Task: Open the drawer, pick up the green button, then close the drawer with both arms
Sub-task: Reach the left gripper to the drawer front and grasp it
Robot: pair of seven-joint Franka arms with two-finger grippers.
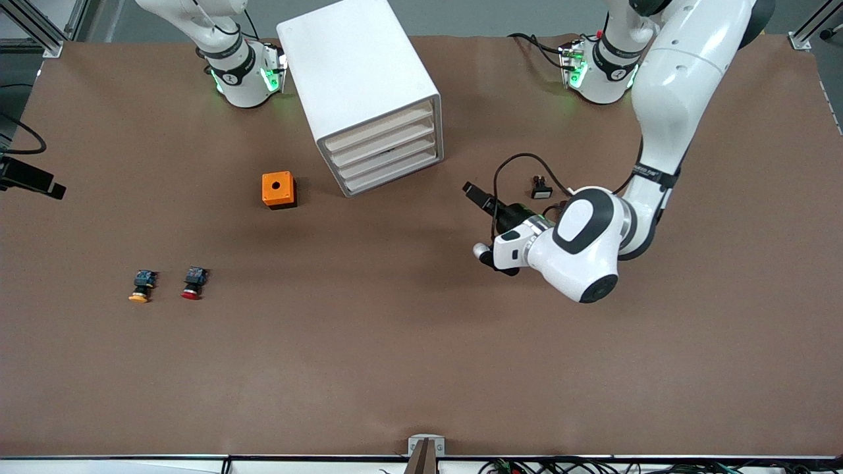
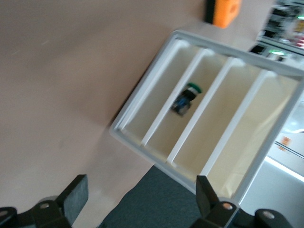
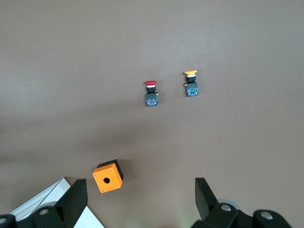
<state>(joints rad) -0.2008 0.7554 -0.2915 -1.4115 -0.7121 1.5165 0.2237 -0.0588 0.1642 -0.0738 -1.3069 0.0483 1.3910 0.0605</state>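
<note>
The white cabinet (image 1: 359,79) stands on the table with all four cream drawer fronts pushed in. The green-capped button (image 2: 187,98) lies inside the drawer (image 1: 388,155) second from the bottom; in the left wrist view that drawer (image 2: 164,128) faces me. My left gripper (image 1: 477,220) hangs over bare table beside the drawer fronts, toward the left arm's end, turned at them. It is open and holds nothing (image 2: 141,190). My right gripper (image 3: 140,190) is open and empty, high over the table beside the cabinet; the front view shows its fingers at the left edge.
An orange box with a hole (image 1: 278,189) sits beside the cabinet toward the right arm's end. A red-capped button (image 1: 192,284) and a yellow-capped one (image 1: 141,287) lie nearer the front camera. A small black-and-white part (image 1: 541,191) rests near the left arm's wrist.
</note>
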